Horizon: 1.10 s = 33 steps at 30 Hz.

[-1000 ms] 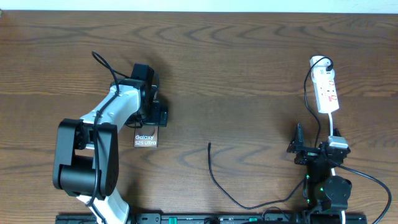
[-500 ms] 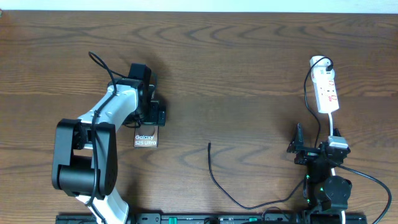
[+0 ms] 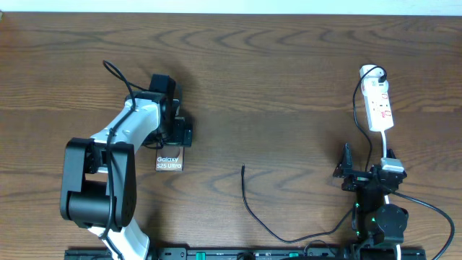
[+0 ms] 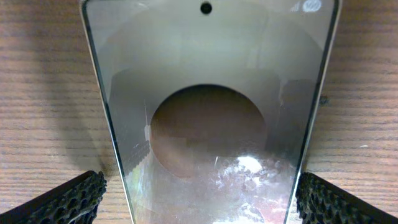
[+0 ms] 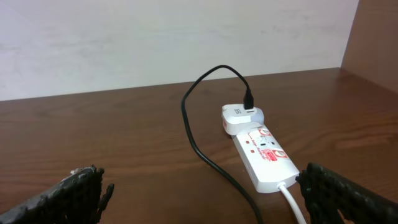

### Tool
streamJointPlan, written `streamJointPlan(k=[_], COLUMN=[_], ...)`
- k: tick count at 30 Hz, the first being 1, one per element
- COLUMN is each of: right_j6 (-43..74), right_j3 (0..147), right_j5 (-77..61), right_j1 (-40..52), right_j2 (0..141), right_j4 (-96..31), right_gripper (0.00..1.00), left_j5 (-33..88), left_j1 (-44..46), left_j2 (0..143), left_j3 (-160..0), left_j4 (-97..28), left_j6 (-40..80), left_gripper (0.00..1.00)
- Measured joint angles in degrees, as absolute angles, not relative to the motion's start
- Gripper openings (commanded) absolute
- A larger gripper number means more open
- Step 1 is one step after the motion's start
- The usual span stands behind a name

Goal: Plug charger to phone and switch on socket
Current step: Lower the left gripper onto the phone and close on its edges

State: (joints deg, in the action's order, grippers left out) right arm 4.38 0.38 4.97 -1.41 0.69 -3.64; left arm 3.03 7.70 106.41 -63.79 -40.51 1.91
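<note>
The bronze-brown phone (image 3: pixel 169 162) lies flat on the wooden table, left of centre, with its white lettering showing. My left gripper (image 3: pixel 172 146) is open over the phone's far end. In the left wrist view the phone (image 4: pixel 208 124) fills the space between the two fingers (image 4: pixel 202 199), with a small gap on the left side. The charger (image 3: pixel 246 198) is a thin black cable with its free tip at the table's middle. It runs to a white plug on the socket (image 3: pixel 380 103). My right gripper (image 3: pixel 361 177) is open and empty, just short of the socket (image 5: pixel 264 155) and beside the cable (image 5: pixel 199 143).
The white adapter (image 5: pixel 241 118) sits at the socket's far end, with the cable looping up out of it. A white lead leaves the socket's near end toward my right arm. A pale wall stands behind the table's back edge.
My left arm shifted slightly to the left over the phone one second ago, then held still. The right arm, cable and socket have not moved.
</note>
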Motion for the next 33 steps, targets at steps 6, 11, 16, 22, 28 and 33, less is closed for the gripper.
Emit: streamJointPlan(k=[6,11,16,22,28,33], right_j6=[4.38,4.38,4.38,4.38,4.38,4.38], right_j3=[0.38,0.38,0.38,0.38,0.38,0.38], right_j5=[4.95,4.97,4.97,4.95,4.95,4.97], right_j1=[-1.41,-1.41,-1.41,-1.41,-1.41,-1.41], right_j2=[0.69,0.69,0.69,0.69,0.69,0.69], right_j4=[-3.64,-3.64,-3.64,-3.64,-3.64,-3.64], right_gripper=[0.99,0.99,0.99,0.99,0.99,0.99], left_j5=[3.53,3.53,3.53,3.53,3.55,3.55], left_j1=[7.70,7.70,7.70,7.70,7.70,7.70], left_j2=[106.08,106.08,106.08,106.08,106.08,106.08], left_j3=[-62.22,-62.22,-62.22,-62.22,-62.22,-62.22], left_j4=[-38.68,-38.68,-38.68,-38.65,-38.59,-38.50], left_j6=[1.89,1.89,1.89,1.89,1.87,1.85], left_gripper=[1.00,1.00,1.00,1.00,0.89,0.83])
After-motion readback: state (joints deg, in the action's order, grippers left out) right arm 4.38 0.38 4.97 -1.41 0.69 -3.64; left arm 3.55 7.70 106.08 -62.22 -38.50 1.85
